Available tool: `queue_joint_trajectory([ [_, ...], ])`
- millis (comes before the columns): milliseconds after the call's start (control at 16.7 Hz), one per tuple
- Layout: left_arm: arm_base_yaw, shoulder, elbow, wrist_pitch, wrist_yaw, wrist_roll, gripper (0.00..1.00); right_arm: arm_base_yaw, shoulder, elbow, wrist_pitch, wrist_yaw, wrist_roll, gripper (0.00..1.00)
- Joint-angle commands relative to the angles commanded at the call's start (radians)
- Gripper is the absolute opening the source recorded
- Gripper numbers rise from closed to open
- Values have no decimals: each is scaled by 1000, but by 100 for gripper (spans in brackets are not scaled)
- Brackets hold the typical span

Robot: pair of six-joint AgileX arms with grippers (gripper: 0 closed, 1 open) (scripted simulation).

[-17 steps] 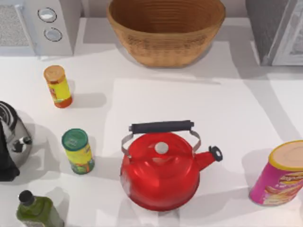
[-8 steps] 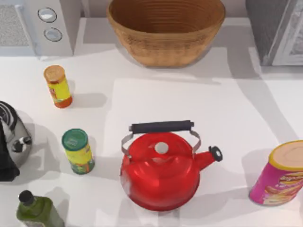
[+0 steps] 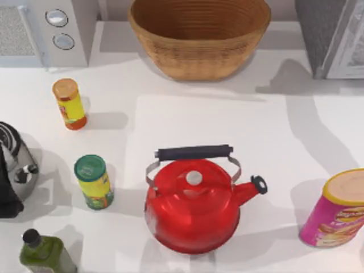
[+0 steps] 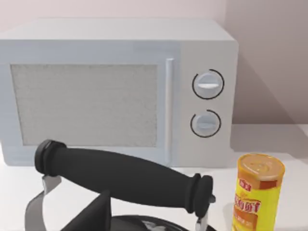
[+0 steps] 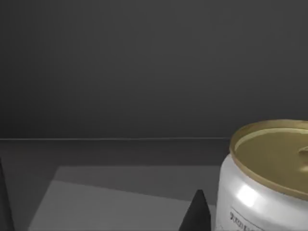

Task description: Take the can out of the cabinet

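The can (image 5: 265,185), pale with a dull gold top, stands on the dark floor inside the cabinet in the right wrist view. My right gripper (image 5: 100,211) is inside the cabinet, open, with nothing between its fingers. The can is just outside one dark fingertip (image 5: 197,214), close to it. In the top view the grey-sided cabinet (image 3: 335,37) stands at the table's far right corner. My left gripper (image 4: 98,216) stays parked at the table's left, above a kettle's black handle (image 4: 125,175).
A red kettle (image 3: 193,205) sits mid-table, with a wicker basket (image 3: 199,37) behind it. A pink tube (image 3: 335,207) stands front right, below the cabinet. On the left are a white microwave (image 3: 48,31), an orange-lidded jar (image 3: 69,103), a green-lidded jar (image 3: 94,182) and a green bottle (image 3: 42,253).
The shadow on the table in front of the cabinet has spread further to the left, away from the cabinet. Nothing standing on the table has moved.
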Motion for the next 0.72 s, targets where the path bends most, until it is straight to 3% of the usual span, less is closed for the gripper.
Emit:
queue_joint_trajectory([
  [360, 0, 0, 0, 0, 0, 0, 100, -14, -22, -29, 14, -13, 1, 0],
  [720, 0, 0, 0, 0, 0, 0, 100, -114, -257, -378, 127, -118, -2, 0],
])
